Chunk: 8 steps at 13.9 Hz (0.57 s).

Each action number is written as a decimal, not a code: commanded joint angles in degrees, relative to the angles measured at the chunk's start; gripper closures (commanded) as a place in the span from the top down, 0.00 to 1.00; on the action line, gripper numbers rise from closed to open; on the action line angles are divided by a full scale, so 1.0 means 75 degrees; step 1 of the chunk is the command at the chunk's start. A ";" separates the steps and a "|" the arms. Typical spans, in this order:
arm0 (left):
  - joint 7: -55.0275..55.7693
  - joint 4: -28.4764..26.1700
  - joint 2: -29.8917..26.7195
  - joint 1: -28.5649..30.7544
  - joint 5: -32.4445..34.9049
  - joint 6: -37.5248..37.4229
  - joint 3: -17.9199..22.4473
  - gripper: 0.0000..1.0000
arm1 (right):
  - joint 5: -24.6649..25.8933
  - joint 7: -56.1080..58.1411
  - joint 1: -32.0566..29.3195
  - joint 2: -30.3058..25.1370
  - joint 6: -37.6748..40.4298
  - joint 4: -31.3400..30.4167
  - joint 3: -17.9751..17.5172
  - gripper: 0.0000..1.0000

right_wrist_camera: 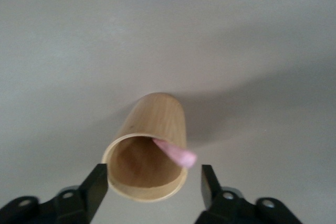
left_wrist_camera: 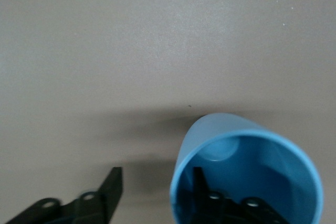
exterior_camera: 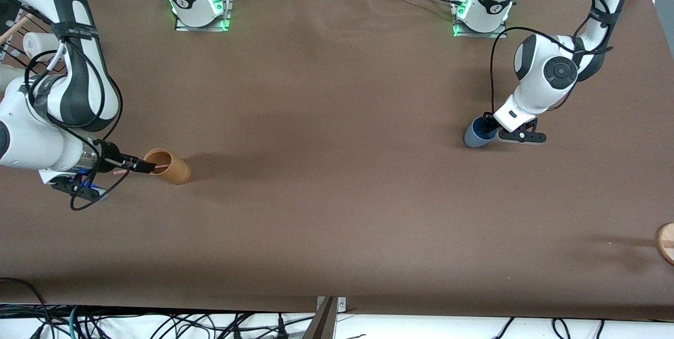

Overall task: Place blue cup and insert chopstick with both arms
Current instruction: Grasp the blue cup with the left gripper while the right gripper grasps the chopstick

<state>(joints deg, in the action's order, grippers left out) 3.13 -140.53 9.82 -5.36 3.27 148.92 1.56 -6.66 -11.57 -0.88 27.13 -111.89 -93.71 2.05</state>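
The blue cup (exterior_camera: 474,138) stands on the brown table toward the left arm's end. My left gripper (exterior_camera: 488,126) is open at its rim. In the left wrist view one finger is inside the cup (left_wrist_camera: 252,150) and the other finger (left_wrist_camera: 111,184) is outside, so the left gripper (left_wrist_camera: 156,182) straddles the wall. The pink chopstick (exterior_camera: 159,165) leans out of a tan-brown cup (exterior_camera: 174,169) toward the right arm's end. My right gripper (exterior_camera: 141,164) is open at that cup's mouth. In the right wrist view the chopstick's end (right_wrist_camera: 178,155) pokes out of the tan cup (right_wrist_camera: 157,119), between the spread fingers of the right gripper (right_wrist_camera: 152,182).
A round wooden object (exterior_camera: 666,243) lies at the table's edge at the left arm's end, nearer the front camera than the blue cup. A white roll (exterior_camera: 37,44) sits off the table by the right arm. Cables hang along the front edge.
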 commanded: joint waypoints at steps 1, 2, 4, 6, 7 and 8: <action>0.0520 -0.0083 -0.0137 -0.0070 0.0092 0.0007 0.0026 0.00 | -0.0132 -0.0122 -0.0141 0.0039 -0.0092 -0.0009 -0.0062 0.66; 0.0520 -0.0083 -0.0149 -0.0070 0.0092 -0.0017 0.0026 0.00 | -0.0132 -0.0110 -0.0141 0.0051 -0.0093 -0.0009 -0.0050 0.58; 0.0520 -0.0083 -0.0161 -0.0070 0.0092 -0.0040 0.0026 0.00 | -0.0132 -0.0075 -0.0164 0.0051 -0.0092 -0.0010 -0.0062 0.49; 0.0520 0.0069 -0.0312 -0.0070 0.0068 -0.0424 0.0003 0.00 | -0.0132 -0.0028 -0.0188 0.0051 -0.0093 0.0014 -0.0062 0.38; 0.0532 0.0267 -0.0429 -0.0094 0.0068 -0.0717 -0.0102 0.00 | -0.0132 -0.0028 -0.0188 0.0074 -0.0197 0.0037 -0.0062 0.37; 0.0544 0.0536 -0.0512 -0.0117 -0.0094 -0.1045 -0.0393 0.00 | -0.0132 -0.0016 -0.0176 0.0109 -0.0337 0.0049 -0.0062 0.38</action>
<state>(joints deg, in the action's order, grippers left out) 6.11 -139.55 8.40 -5.44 3.26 146.23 0.91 -6.87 -11.62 -1.64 27.71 -112.95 -93.69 2.05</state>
